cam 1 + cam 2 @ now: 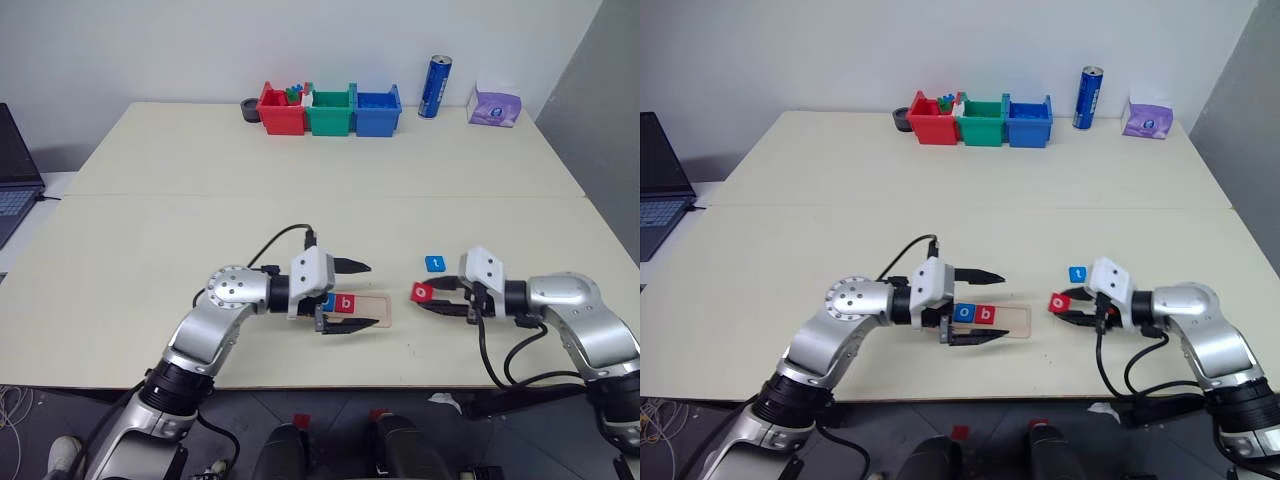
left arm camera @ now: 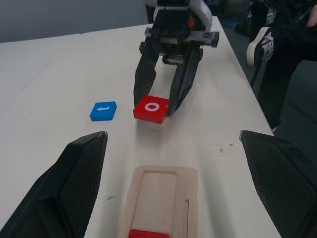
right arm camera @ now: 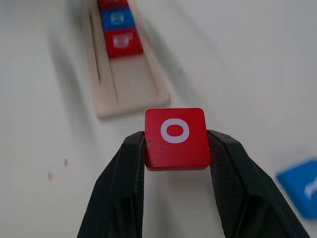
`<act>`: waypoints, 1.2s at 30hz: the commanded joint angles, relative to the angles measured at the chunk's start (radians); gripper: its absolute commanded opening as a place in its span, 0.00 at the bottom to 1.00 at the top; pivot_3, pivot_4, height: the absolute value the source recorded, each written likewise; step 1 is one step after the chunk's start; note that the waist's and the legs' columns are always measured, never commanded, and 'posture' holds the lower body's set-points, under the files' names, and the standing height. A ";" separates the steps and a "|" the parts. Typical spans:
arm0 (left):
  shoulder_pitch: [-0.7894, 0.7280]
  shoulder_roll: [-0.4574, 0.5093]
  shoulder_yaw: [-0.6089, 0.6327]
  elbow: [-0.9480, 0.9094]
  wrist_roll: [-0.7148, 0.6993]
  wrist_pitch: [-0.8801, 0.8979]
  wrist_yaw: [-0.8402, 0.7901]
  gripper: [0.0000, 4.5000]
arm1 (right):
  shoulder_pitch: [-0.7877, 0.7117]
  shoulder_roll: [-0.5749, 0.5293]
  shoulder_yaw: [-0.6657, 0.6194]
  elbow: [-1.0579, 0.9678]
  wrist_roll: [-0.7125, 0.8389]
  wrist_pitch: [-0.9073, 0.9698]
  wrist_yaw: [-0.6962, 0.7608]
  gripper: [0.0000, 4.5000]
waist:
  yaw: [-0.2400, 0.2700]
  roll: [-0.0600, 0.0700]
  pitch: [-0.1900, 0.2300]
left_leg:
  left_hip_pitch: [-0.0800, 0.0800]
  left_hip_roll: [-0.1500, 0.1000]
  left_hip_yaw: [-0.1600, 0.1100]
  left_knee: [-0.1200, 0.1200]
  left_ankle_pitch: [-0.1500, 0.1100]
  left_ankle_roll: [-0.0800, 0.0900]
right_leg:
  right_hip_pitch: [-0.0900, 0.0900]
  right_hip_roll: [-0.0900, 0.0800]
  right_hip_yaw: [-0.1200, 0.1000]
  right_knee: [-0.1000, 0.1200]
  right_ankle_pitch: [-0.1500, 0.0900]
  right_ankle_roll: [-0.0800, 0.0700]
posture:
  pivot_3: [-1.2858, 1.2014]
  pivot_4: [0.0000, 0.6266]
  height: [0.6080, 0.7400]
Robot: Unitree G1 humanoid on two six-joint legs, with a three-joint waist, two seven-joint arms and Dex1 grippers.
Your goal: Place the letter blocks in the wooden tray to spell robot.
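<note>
The wooden tray (image 1: pixel 990 322) lies on the pale surface (image 1: pixel 960 210) and serves as the marker for everything else. In its groove sit three letter blocks in a row: a red one at the far left end, largely hidden behind the left claw (image 1: pixel 985 305), then a blue "o" block (image 1: pixel 964 313), then a red "b" block (image 1: pixel 985 314). The groove to the right of the "b" is bare wood, with room for more blocks. The left claw hangs spread wide over the filled part of the tray, gripping nothing. Just off the tray's right end, the right claw (image 3: pixel 176 148) pinches a red "o" block (image 3: pixel 175 137) by its two sides, letter up, lifted clear of the surface. A blue "t" block (image 1: pixel 434 263) lies flat on the surface a little beyond the red "o", further from the tray. By my reading the word is a bit over half spelled: the second "o" is in hand and needs seating next to the "b", and the "t" waits untouched for the last slot.
</note>
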 commanded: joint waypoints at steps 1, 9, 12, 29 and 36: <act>0.003 0.059 0.086 0.034 -0.031 -0.057 -0.039 1.00 | -0.051 0.044 0.048 -0.072 0.001 0.066 -0.046 0.32 | 0.001 0.000 0.000 | 0.000 0.000 0.000 0.000 0.000 0.000 | 0.000 0.000 0.000 0.000 0.000 0.000 | 0.52 0.24 1.00; 0.096 0.179 0.170 0.057 -0.052 -0.102 -0.102 1.00 | -0.139 0.168 0.166 -0.010 -0.065 0.096 -0.112 0.32 | 0.008 0.000 0.000 | -0.002 -0.001 0.000 0.000 0.000 0.000 | -0.001 -0.003 -0.001 -0.001 0.001 -0.003 | 0.52 0.24 1.00; 0.114 0.188 0.185 0.056 -0.047 -0.109 -0.092 1.00 | -0.147 0.181 0.199 0.017 -0.088 0.077 -0.106 0.32 | 0.009 0.000 0.000 | -0.003 -0.001 0.000 0.000 0.000 0.000 | -0.001 -0.005 -0.002 -0.001 0.000 -0.002 | 0.52 0.24 1.00; 0.139 0.193 0.199 0.031 -0.050 -0.104 -0.071 1.00 | -0.155 0.152 0.239 0.063 -0.131 0.058 -0.039 0.32 | 0.005 0.000 0.000 | -0.003 -0.001 0.000 0.000 0.000 0.000 | -0.002 -0.003 -0.002 0.000 0.001 -0.003 | 0.52 0.24 1.00; 0.132 0.190 0.193 0.029 -0.050 -0.102 -0.073 1.00 | -0.167 0.163 0.246 0.080 -0.144 0.052 -0.038 0.32 | 0.005 0.000 0.000 | -0.003 -0.001 0.000 0.000 0.000 0.000 | -0.002 -0.003 -0.003 0.000 0.001 -0.003 | 0.52 0.24 1.00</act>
